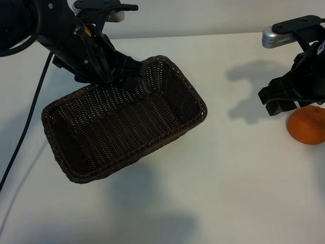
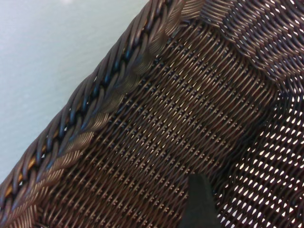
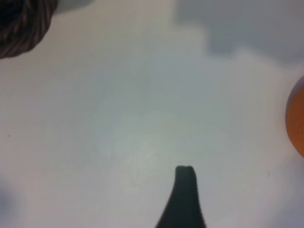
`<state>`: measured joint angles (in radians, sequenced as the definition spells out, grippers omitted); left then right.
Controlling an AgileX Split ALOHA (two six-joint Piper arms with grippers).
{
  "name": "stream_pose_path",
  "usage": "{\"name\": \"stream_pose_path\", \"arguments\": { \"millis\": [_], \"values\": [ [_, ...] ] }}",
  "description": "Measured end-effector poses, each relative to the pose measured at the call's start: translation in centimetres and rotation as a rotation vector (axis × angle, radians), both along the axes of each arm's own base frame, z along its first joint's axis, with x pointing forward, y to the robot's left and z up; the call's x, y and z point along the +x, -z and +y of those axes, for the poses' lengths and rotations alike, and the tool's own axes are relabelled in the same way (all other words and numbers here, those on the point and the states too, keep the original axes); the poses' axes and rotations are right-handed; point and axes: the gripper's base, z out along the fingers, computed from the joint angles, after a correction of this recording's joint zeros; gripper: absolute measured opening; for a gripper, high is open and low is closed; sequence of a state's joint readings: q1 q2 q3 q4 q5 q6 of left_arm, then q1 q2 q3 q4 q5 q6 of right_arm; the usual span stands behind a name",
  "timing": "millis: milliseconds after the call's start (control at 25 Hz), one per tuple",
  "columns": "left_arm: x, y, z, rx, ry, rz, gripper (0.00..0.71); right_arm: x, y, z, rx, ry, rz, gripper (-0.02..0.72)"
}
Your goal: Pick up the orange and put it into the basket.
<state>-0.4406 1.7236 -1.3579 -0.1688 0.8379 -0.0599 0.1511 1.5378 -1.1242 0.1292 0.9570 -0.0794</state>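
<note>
The dark brown wicker basket (image 1: 199, 116) sits left of centre on the white table. My left gripper (image 1: 133, 76) is at its far rim, open, hovering above the basket. In the left wrist view one finger (image 2: 199, 204) shows above the basket. The orange (image 1: 307, 125) lies on the table at the right edge. Just behind and to the left of it, my right gripper (image 1: 278, 104) hovers open and holds nothing. The right wrist view has one finger (image 3: 185, 194) over bare table, the orange (image 3: 298, 116) at the edge, and a basket corner (image 3: 21, 23).
A black cable (image 1: 25, 127) hangs down the left side of the table. The white tabletop (image 1: 238, 178) stretches between the basket and the orange. A silver camera mount (image 1: 274, 36) sticks out above the right arm.
</note>
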Motion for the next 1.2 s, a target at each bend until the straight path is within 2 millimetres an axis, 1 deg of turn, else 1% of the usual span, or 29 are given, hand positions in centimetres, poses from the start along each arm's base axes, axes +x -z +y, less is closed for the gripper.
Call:
{"name": "stream_pose_path", "arguments": {
  "millis": [800,1200],
  "values": [
    [0.0,0.0,0.0,0.0,0.0,0.0,0.53,0.0,0.0,0.0,0.0,0.0,0.0,0.584],
    [0.35,-0.14,-0.13,-0.017,-0.006,-0.04,0.53,0.0,0.0,0.0,0.0,0.0,0.0,0.584]
  ]
}}
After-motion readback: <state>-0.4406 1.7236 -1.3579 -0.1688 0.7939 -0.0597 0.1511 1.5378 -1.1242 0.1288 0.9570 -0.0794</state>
